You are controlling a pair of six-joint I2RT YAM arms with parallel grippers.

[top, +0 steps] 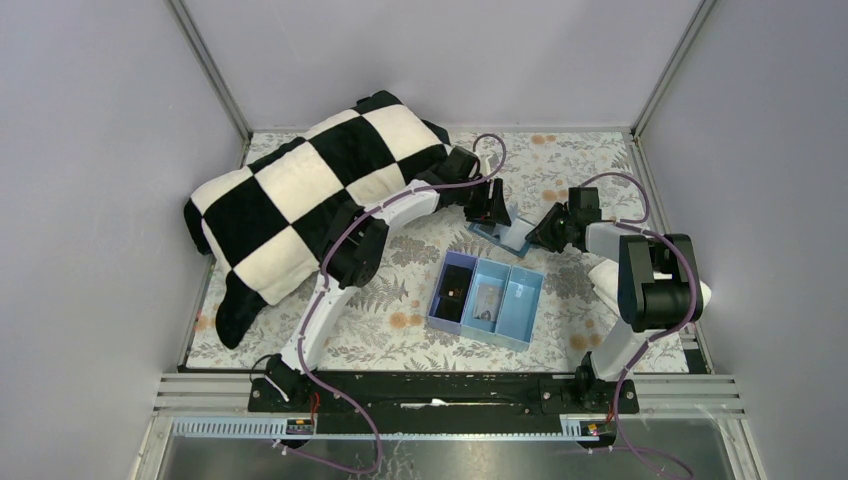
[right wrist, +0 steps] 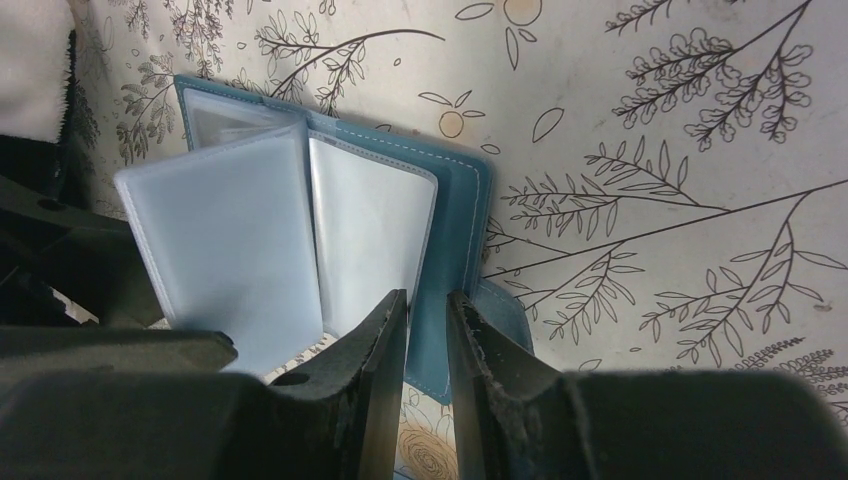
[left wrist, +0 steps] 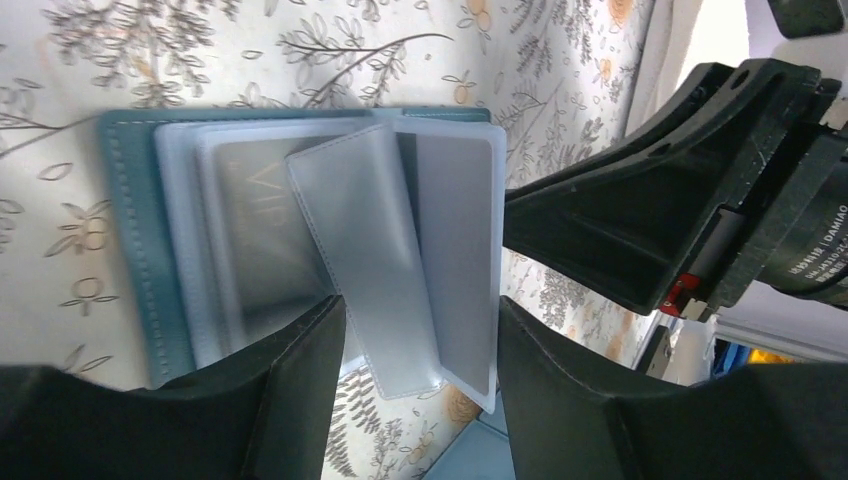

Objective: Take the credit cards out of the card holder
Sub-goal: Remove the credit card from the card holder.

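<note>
Lying open on the floral tablecloth [top: 600, 170], just beyond the light-blue tray [top: 522, 300], the card holder [top: 503, 236] sat between both grippers. Teal cover, pale stitching along the edge. Clear plastic sleeves fanned up from the spine. Grey credit cards [left wrist: 255, 235] sat inside the sleeves, one marked VIP. Right gripper [right wrist: 425, 300]: fingers nearly closed, pinching the cover's edge. Left gripper [left wrist: 415, 312]: fingers spread wide, straddling the loose sleeves, with no clear hold on them.
</note>
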